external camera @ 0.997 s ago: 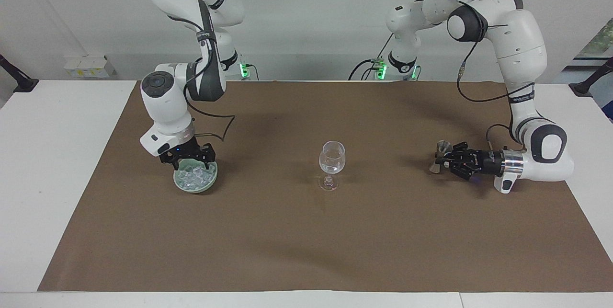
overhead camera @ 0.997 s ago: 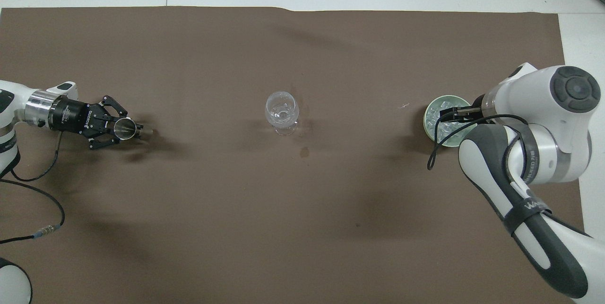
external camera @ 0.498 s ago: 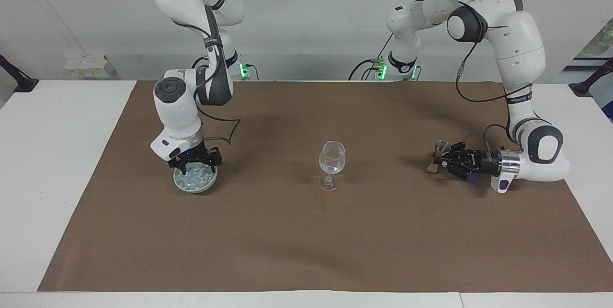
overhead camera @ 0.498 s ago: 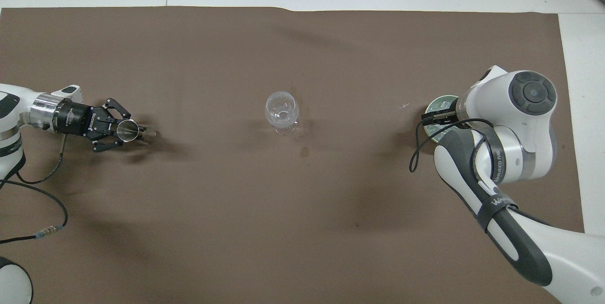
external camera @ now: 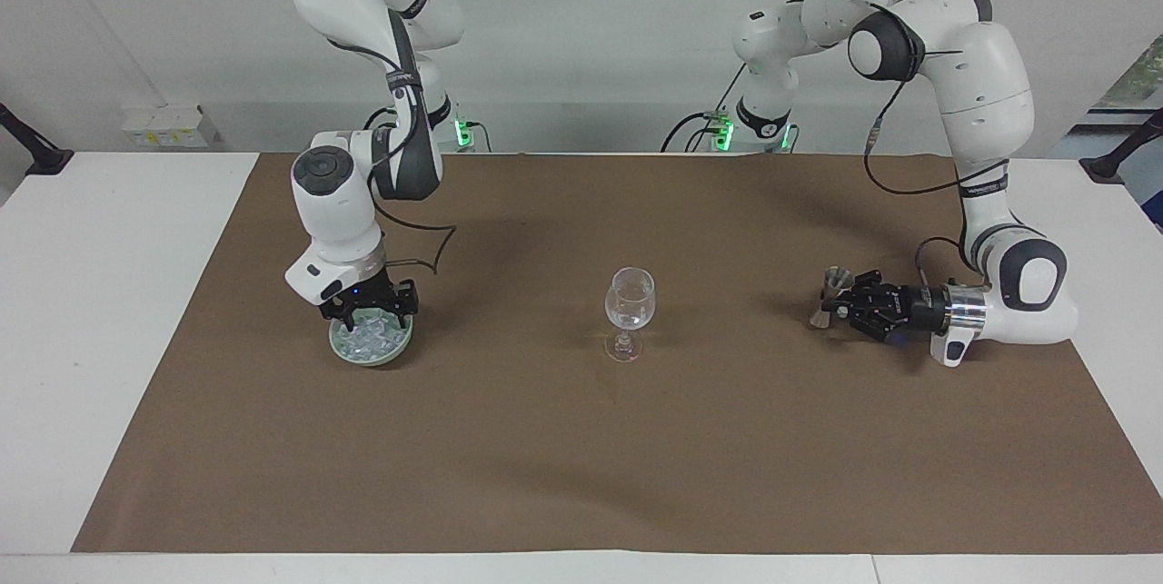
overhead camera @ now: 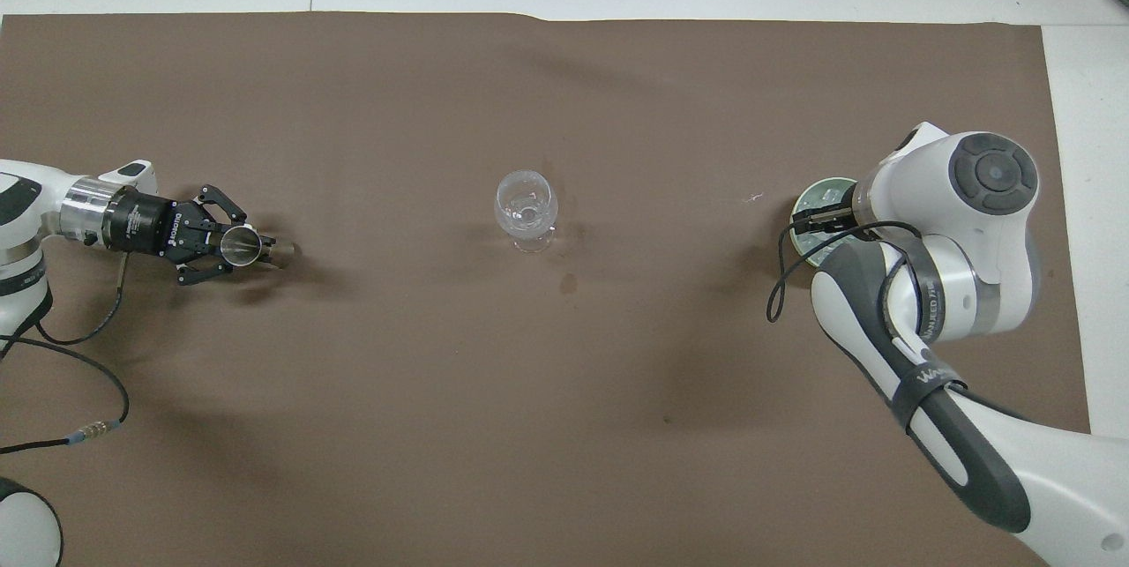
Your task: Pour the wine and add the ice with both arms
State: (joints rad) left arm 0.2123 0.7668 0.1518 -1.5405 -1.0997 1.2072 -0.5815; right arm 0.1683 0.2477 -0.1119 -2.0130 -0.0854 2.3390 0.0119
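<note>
Clamping the metal jigger with the left gripper; right gripper down in the green bowl on the ice, finger gap unclear

The left arm arches high from its base, elbow up, then drops to a forearm lying low and level over the desk's left end. Its gripper points sideways toward the desk's middle, jaws clamped together around a small metal cup. The right arm comes down steeply, wrist bent so the gripper points straight down, low over the desk's right end, its jaws partly apart.
</note>
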